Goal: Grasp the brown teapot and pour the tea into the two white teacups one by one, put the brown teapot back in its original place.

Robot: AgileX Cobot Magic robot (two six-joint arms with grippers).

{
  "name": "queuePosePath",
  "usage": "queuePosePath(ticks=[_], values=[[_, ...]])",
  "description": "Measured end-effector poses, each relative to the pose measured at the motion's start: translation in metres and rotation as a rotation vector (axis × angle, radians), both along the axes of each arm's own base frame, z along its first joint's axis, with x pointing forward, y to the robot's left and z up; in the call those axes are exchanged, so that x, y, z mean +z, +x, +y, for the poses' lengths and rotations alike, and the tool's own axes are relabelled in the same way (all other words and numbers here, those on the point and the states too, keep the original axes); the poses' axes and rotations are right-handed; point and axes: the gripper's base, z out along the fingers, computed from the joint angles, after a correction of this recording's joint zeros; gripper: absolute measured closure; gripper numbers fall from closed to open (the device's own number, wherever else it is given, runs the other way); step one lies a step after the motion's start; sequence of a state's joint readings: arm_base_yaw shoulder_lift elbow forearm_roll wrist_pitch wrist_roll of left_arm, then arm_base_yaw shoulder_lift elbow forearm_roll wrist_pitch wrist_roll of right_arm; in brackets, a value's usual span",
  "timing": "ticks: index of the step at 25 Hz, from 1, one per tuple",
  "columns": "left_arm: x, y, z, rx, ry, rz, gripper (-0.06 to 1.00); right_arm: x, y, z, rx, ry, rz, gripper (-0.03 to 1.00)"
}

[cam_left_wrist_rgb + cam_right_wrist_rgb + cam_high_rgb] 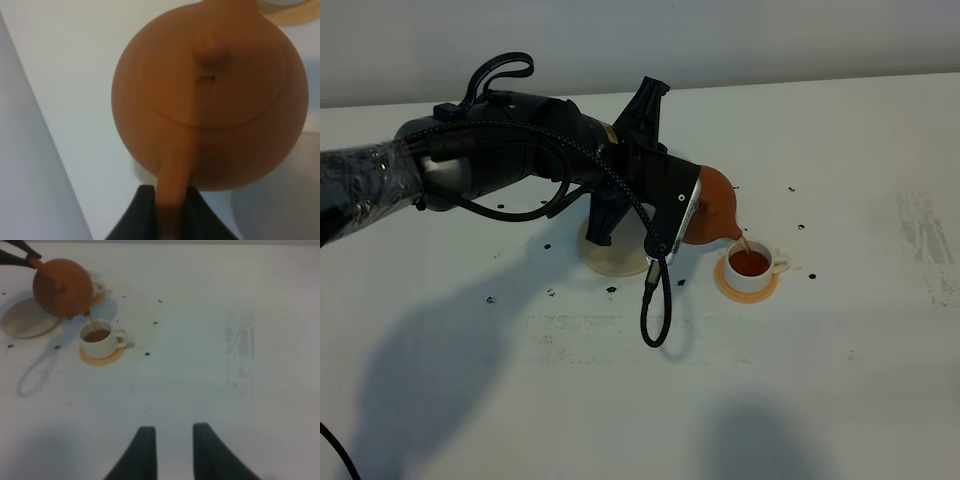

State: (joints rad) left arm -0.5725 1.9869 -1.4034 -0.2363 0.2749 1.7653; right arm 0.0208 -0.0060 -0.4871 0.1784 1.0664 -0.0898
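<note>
My left gripper [170,212] is shut on the straight handle of the brown teapot [210,95] and holds it tilted in the air. In the exterior high view the teapot [716,205] pours a thin stream of tea into a white teacup [752,265] on an orange coaster [745,290]. The cup [97,340] holds brown tea. The second white teacup [101,287] is mostly hidden behind the teapot [62,287]. The beige coaster [610,258] lies bare under my left arm. My right gripper [172,450] is open and empty, well back from the cups.
Small dark specks [800,227] dot the white table [840,380]. A faint scuffed patch [240,345] marks the table to the right of the cups. My left arm's cable loop [655,310] hangs just left of the filled cup.
</note>
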Motion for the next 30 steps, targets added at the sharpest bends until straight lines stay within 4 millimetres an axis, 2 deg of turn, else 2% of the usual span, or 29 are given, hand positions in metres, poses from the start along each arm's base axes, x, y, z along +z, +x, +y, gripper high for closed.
queuePosePath(ticks=[30], values=[[0.0001,0.0003,0.0002,-0.005,0.006,-0.007,0.84,0.0000,0.0000,0.0000,0.000,0.000,0.000,0.77]])
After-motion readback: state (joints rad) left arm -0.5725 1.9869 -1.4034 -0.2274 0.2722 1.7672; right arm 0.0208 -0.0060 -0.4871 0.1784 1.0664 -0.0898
